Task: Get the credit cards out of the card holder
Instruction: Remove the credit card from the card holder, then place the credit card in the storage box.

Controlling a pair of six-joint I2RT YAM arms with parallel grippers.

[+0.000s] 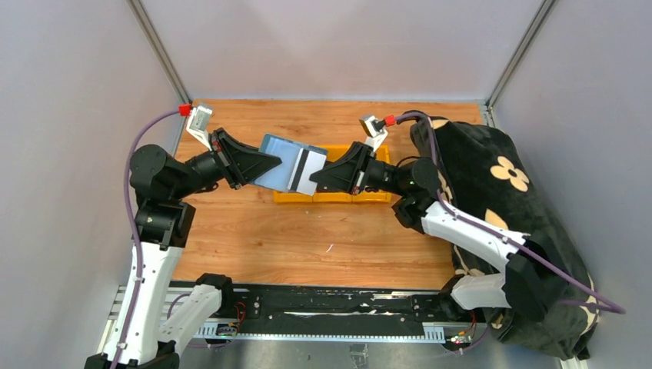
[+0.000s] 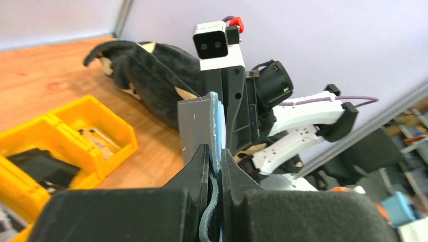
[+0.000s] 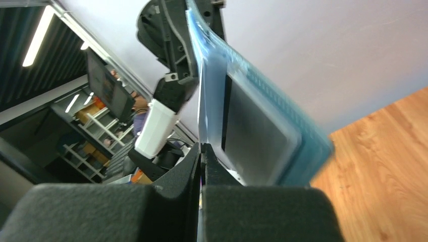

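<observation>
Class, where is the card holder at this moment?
In the top view the card holder is held up over the yellow bins: the left gripper pinches its left end, the right gripper a pale card at its right end.

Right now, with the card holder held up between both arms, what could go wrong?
The right gripper pinches only an edge of the pale card; it could slip and drop toward the yellow bins. The left gripper holds just one end of the card holder, so pulling might tug it free.
</observation>
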